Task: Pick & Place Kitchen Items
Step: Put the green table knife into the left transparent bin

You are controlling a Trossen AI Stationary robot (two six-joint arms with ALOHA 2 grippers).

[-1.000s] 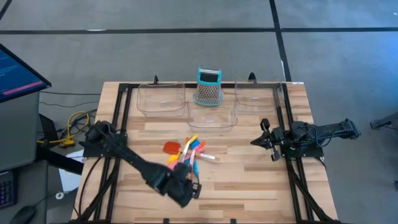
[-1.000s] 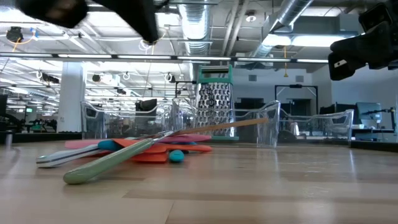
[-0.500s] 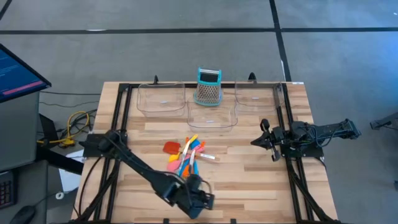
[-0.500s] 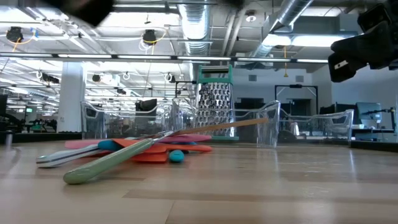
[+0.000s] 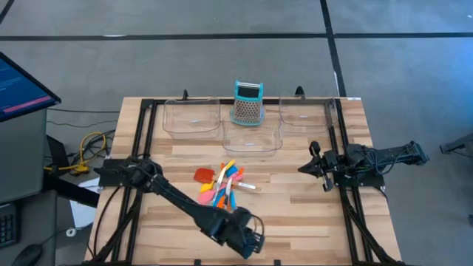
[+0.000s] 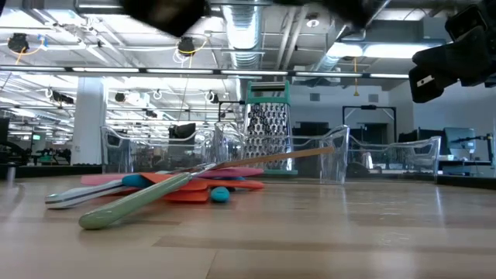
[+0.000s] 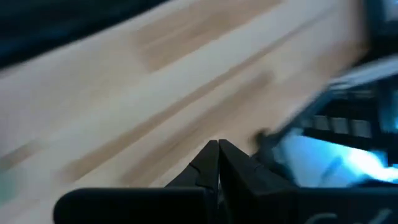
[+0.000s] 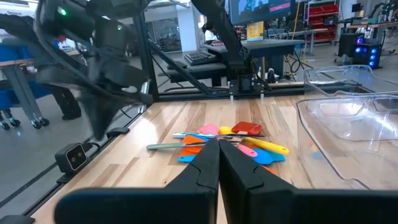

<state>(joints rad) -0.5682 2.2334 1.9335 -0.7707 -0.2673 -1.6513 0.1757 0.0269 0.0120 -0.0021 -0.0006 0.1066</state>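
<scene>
The left gripper point(image 5: 253, 242), fingers pressed together on nothing, has swung past the kitchen items point(image 5: 220, 185), which lie untouched behind it toward mid-table, so no pick has begun; the right gripper point(image 5: 313, 167), likewise closed, waits well off to its side.

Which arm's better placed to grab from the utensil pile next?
Probably left: its claw hovers just beside the pile of coloured plastic utensils, fingers shut. The right claw waits farther off at the table's right edge.

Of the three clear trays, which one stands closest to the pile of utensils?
The middle clear tray, set just in front of the grater. It sits nearer the utensil pile than the left tray and right tray.
</scene>
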